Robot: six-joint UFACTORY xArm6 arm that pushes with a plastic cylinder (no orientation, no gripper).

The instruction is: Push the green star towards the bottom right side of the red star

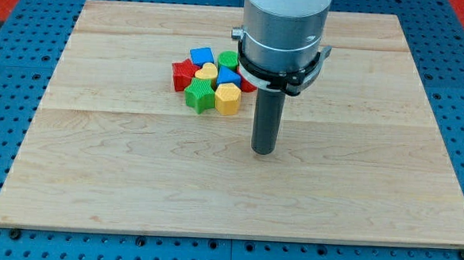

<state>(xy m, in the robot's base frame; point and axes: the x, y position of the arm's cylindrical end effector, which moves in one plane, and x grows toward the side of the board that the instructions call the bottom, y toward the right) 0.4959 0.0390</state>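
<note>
The green star (199,96) sits at the lower left of a tight cluster of blocks, just below and right of the red star (184,74) and touching it. My tip (262,151) rests on the board below and to the right of the cluster, well apart from the green star. A yellow hexagonal block (228,100) lies right beside the green star, between it and my tip.
The cluster also holds a blue cube (202,57), a yellow heart-like block (207,72), a blue block (228,76), a green block (228,60) and a red block (249,85) partly hidden by the arm. The wooden board (236,194) lies on a blue pegboard.
</note>
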